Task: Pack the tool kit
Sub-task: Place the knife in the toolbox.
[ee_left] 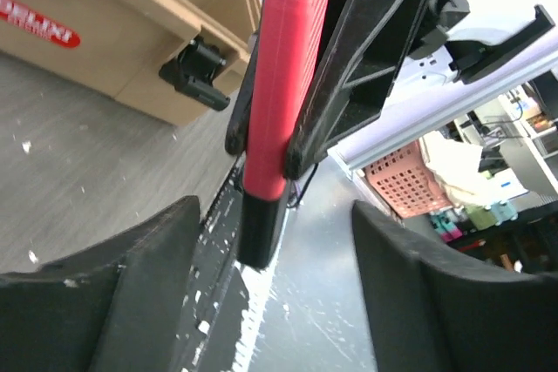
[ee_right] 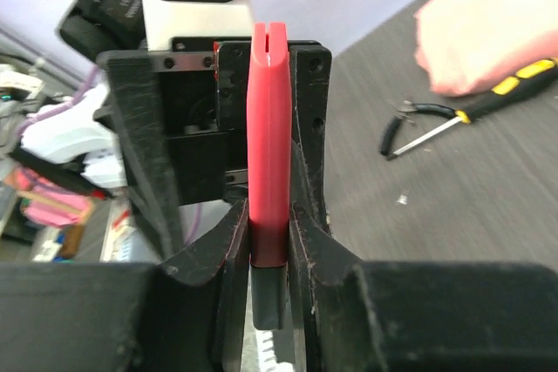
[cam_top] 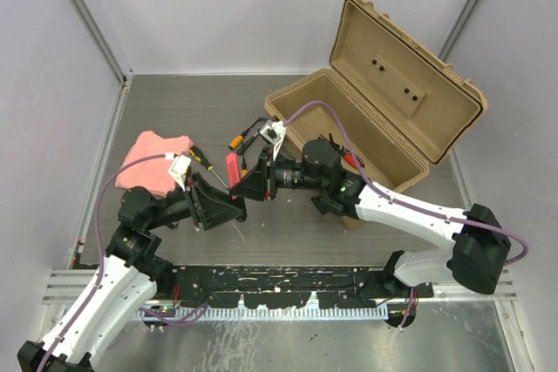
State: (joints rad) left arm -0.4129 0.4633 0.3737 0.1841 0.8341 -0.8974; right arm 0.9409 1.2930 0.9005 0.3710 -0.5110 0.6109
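Note:
The tan ribbed case (cam_top: pixel 410 76) stands open at the back right, lid up; its red label (ee_left: pixel 39 19) and a black latch (ee_left: pixel 196 71) show in the left wrist view. My right gripper (cam_top: pixel 248 182) is shut on a flat red tool with a black end (cam_top: pixel 233 167), held upright at mid-table. The same grip shows in the right wrist view (ee_right: pixel 268 241) on the red tool (ee_right: pixel 268 145). My left gripper (ee_left: pixel 270 302) is open, its fingers (ee_left: pixel 113 276) wide apart on either side of the tool's black end (ee_left: pixel 261 233) and not touching it.
A pink cloth (cam_top: pixel 155 163) lies at the left. A yellow-and-black-handled screwdriver (cam_top: pixel 202 159) and an orange-handled tool (cam_top: pixel 237 139) lie on the table between the cloth and the case. The screwdriver (ee_right: pixel 514 84) also shows in the right wrist view.

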